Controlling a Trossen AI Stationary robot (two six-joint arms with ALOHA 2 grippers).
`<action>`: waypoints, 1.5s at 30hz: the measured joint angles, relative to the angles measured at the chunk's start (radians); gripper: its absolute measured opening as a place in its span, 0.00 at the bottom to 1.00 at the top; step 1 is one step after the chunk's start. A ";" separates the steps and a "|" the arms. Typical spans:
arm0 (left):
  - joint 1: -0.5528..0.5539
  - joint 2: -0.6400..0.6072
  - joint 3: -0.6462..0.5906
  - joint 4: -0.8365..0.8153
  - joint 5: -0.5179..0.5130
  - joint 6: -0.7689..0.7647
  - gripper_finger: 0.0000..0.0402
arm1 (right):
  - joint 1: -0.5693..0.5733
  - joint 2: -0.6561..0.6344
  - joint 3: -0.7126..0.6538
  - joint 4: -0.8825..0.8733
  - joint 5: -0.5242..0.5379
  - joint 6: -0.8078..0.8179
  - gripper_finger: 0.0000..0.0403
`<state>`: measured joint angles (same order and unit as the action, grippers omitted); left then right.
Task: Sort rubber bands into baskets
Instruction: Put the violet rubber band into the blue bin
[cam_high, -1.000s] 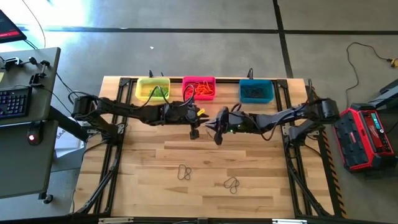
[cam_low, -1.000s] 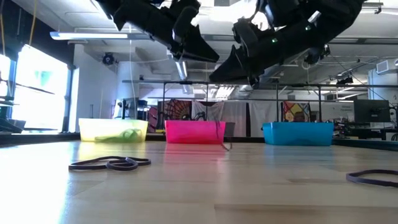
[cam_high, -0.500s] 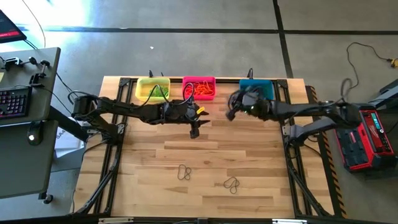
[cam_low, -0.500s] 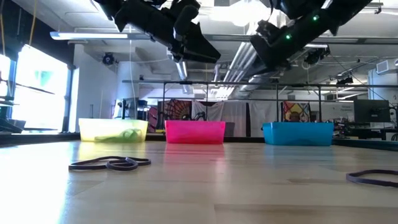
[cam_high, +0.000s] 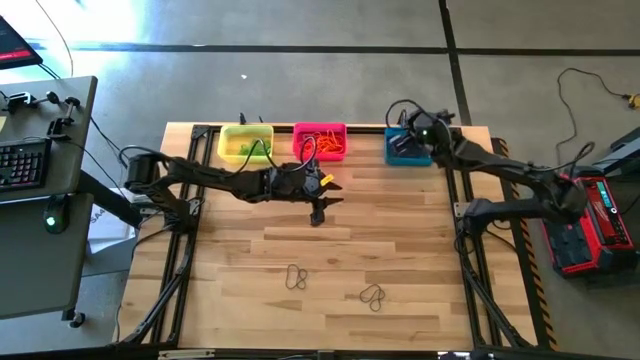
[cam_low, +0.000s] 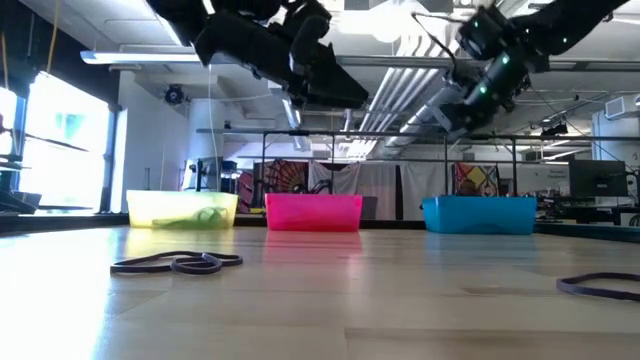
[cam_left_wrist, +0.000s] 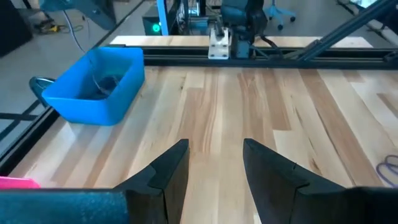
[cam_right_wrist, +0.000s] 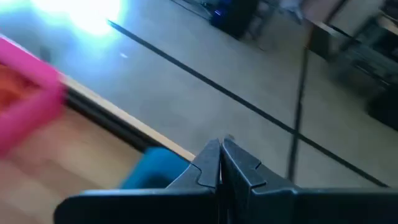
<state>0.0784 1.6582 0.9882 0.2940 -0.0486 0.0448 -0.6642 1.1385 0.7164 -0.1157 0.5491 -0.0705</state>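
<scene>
Three baskets stand in a row at the far edge: yellow (cam_high: 245, 143) with green rubber bands, pink (cam_high: 320, 141) with orange ones, teal (cam_high: 412, 152) with dark ones (cam_left_wrist: 102, 84). My right gripper (cam_high: 396, 128) hangs shut over the teal basket's far left corner. A thin dark cable arches from its wrist. My left gripper (cam_high: 320, 211) hangs open above the table's middle, in front of the pink basket, nothing between its fingers (cam_left_wrist: 214, 146). Two dark rubber bands (cam_high: 295, 278) (cam_high: 372, 295) lie flat near the front. My right gripper pinches a dark rubber band at its shut fingertips (cam_right_wrist: 229, 138); the fingers hide which part of the band. The fingers slant down toward the far left. The band's loop (cam_low: 435, 38) swings free in the air, clear of table and basket.
Dark frame rails (cam_high: 470, 180) run along the table's left, right and far edges. A desk with a keyboard (cam_high: 25, 165) stands left of the table and a red case (cam_high: 590, 220) to its right. Bare wood (cam_high: 330, 250) lies between the baskets and the loose bands.
My right gripper has swung quickly from beside my left gripper at the table's middle toward the far right and up, stopping over the teal basket, shut all the way. The dark band that hung before the pink basket has gone with it. My left gripper's fingers have spread wider.
</scene>
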 joint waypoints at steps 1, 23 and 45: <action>0.000 0.005 0.000 0.001 0.003 0.000 0.36 | -0.024 0.000 -0.008 0.001 0.000 -0.009 0.00; -0.006 0.019 0.000 0.070 0.181 0.050 0.36 | -0.200 0.001 -0.194 0.081 -0.220 0.046 0.29; -0.297 0.000 0.000 -0.707 0.190 0.091 0.36 | -0.054 -0.001 -0.194 0.082 -0.228 0.099 0.45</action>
<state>-0.2183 1.6586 0.9882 -0.4125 0.1418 0.1355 -0.7179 1.1374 0.5220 -0.0334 0.3210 0.0284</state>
